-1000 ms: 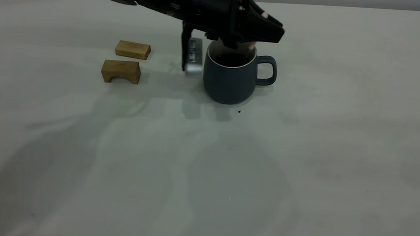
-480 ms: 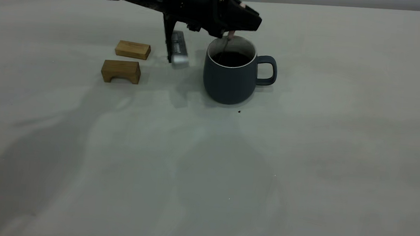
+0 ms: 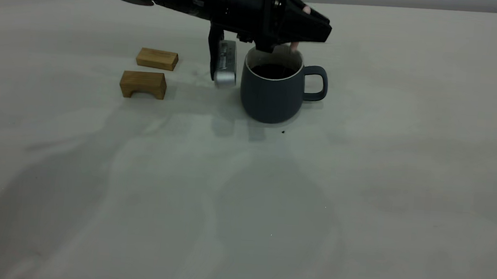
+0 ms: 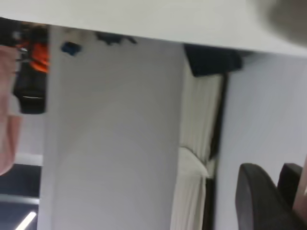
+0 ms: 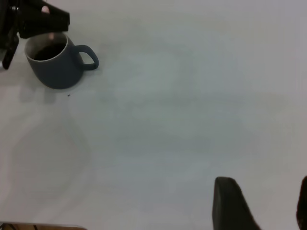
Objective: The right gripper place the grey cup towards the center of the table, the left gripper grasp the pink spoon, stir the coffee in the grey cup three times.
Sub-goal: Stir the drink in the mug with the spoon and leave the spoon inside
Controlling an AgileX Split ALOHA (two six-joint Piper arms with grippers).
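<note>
Left gripper [image 3: 293, 35] clamped on pink spoon [image 3: 295, 47], hovering directly over grey cup [image 3: 271, 94] on worktop [image 3: 361, 166]; right gripper [image 5: 261, 203] well apart, fingers parted.

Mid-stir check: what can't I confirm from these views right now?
- Pink spoon: only a pink sliver shows in the exterior view; the left gripper hides the rest.
- Spoon bowl: sunk in the coffee inside the grey cup.
- Left wrist view: aimed away from the cup.
- Right gripper: cut off by the right wrist view's edge.
</note>
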